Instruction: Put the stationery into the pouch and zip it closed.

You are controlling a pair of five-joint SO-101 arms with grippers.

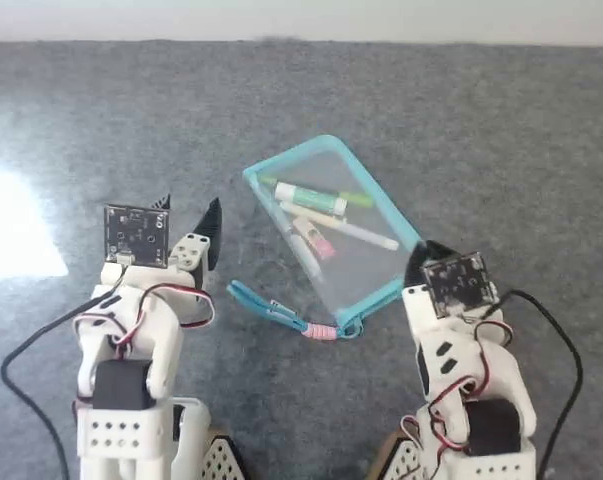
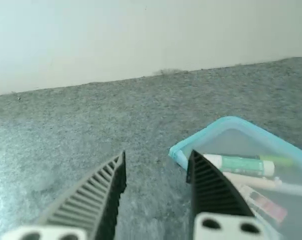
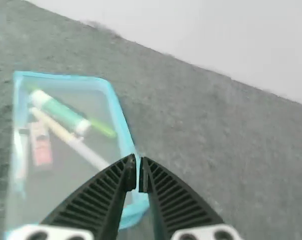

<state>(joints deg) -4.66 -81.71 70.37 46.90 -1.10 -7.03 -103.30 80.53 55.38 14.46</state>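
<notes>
Right gripper (image 3: 137, 162): jaws all but together, tips at the teal edge of the pouch (image 3: 108, 95). Cannot tell whether the trim is pinched between them. My guess is I'm there to pin that corner while the zip runs.

Left gripper (image 2: 157, 161): half open and holding nothing, with the pouch corner just beside its inner finger.

Stationery (image 1: 316, 200): inside the pouch, ahead of my right tips.

Zip state unclear.

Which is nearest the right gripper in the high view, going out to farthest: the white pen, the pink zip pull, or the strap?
1. white pen, inside the pouch, right beside the right gripper.
2. pink zip pull, at the pouch's near corner.
3. strap, farthest out, left of the pull.
</notes>
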